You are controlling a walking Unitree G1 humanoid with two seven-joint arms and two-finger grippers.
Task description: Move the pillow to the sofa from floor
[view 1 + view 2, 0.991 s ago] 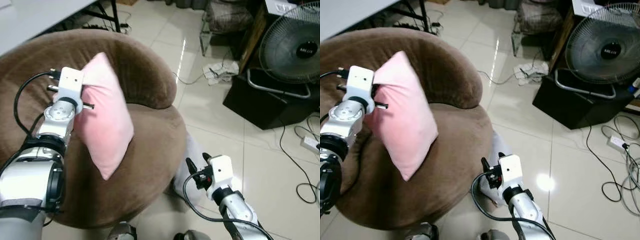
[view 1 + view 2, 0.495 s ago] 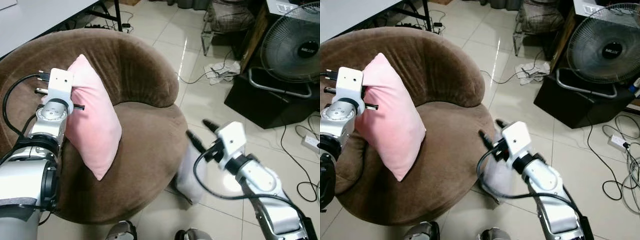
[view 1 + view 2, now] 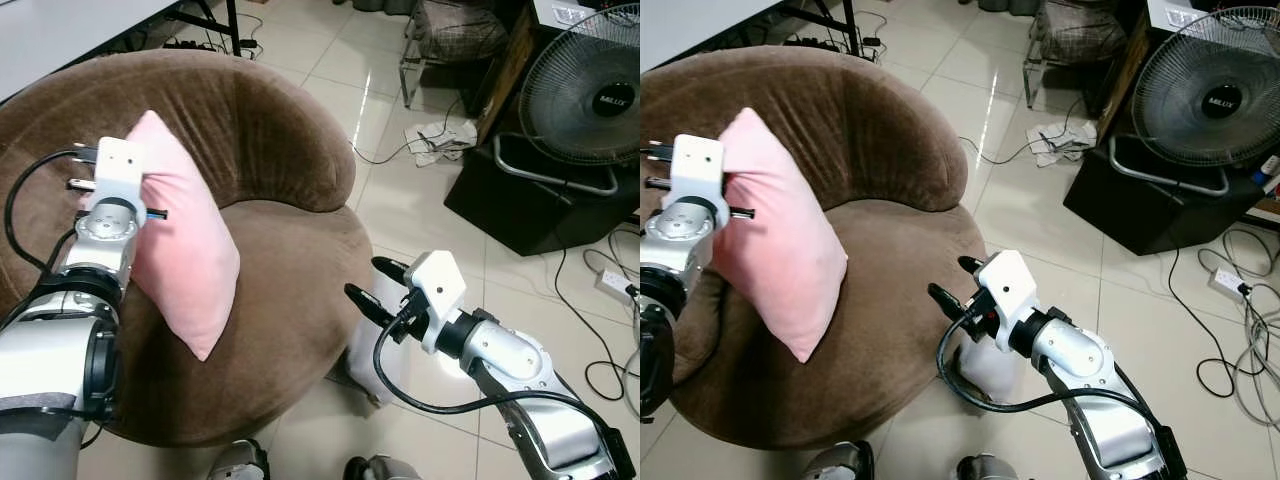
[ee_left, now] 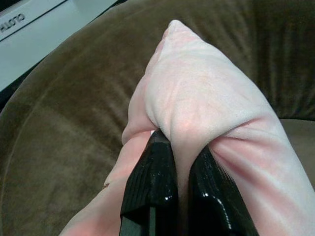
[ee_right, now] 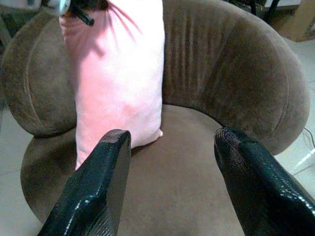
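Round brown sofa (image 3: 270, 260) fills the left and centre of the eye views, curved backrest across the upper left, seat below it. Behind it, upper left corner, a white tabletop (image 3: 60, 45) on black legs. Right side of the frame: a black box (image 3: 530, 205) on the tiled floor (image 3: 420, 230) with a round fan (image 3: 585, 95) standing on it, loose cables (image 3: 590, 300) trailing across the tiles lower right, crumpled paper (image 3: 440, 140) on the floor at centre top. Pink pillow (image 3: 185, 240) hangs upright over the seat, left of centre, its lower corner just above or touching the cushion, cannot tell which; its upper corner is pinched in the left gripper (image 4: 172, 162), fingers clamped together on a fold of the fabric. Right gripper (image 3: 378, 285) sits at the lower centre, just off the sofa's right edge, fingers spread wide apart with nothing between them, pointing at the seat. A pale cloth-like bundle (image 3: 365, 355) lies on the floor against the sofa's base, directly under that gripper and partly hidden by its arm and cable.
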